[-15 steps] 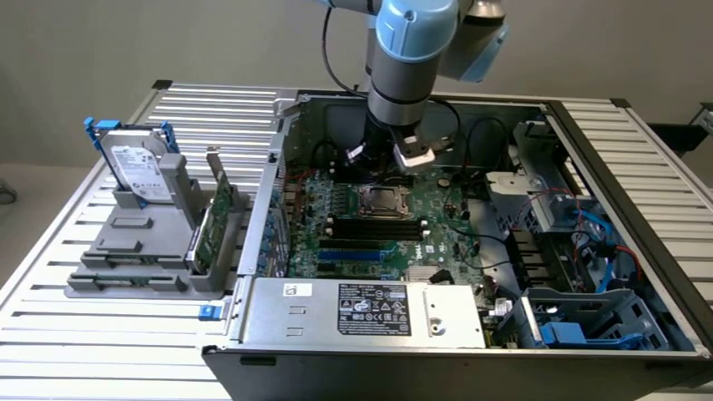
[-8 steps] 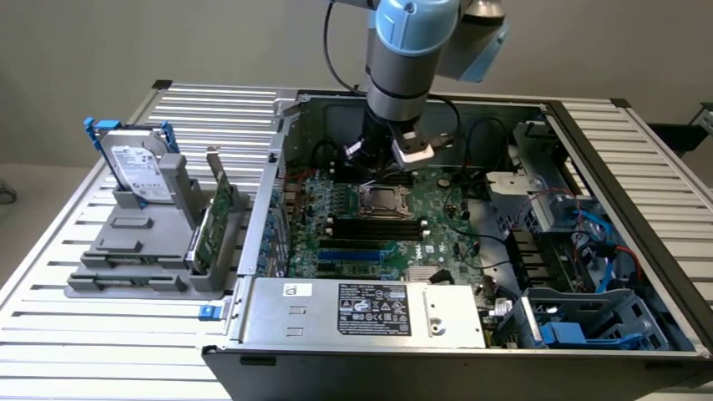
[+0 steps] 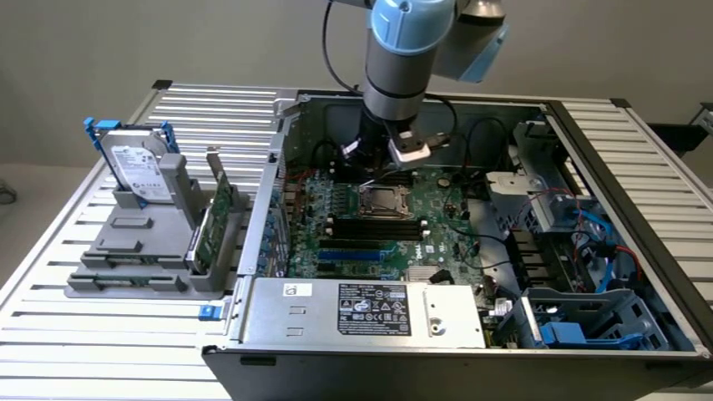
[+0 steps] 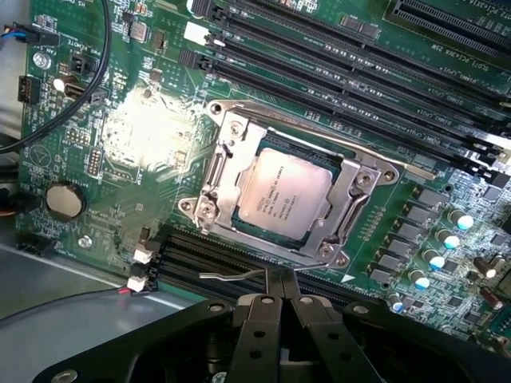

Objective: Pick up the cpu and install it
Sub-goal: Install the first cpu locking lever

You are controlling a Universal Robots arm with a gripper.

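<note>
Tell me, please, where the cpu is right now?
The cpu sits in the metal-framed socket on the motherboard, beside the black memory slots; in the exterior view it lies mid-case, just below the arm.

This looks like a robotics lab or test workshop for computer assembly. An open desktop computer case (image 3: 468,242) lies on its side on a ribbed aluminium surface (image 3: 212,113), its green motherboard (image 3: 379,225) exposed with cables and drive bays. Near the surface's edge on the exterior view's left, a grey fixture (image 3: 139,251) holds a hard drive (image 3: 139,171) upright beside a circuit card (image 3: 217,221). A blue-jointed industrial robot arm (image 3: 407,50) reaches down into the case. Plain pale walls (image 3: 167,42) stand behind.
</note>
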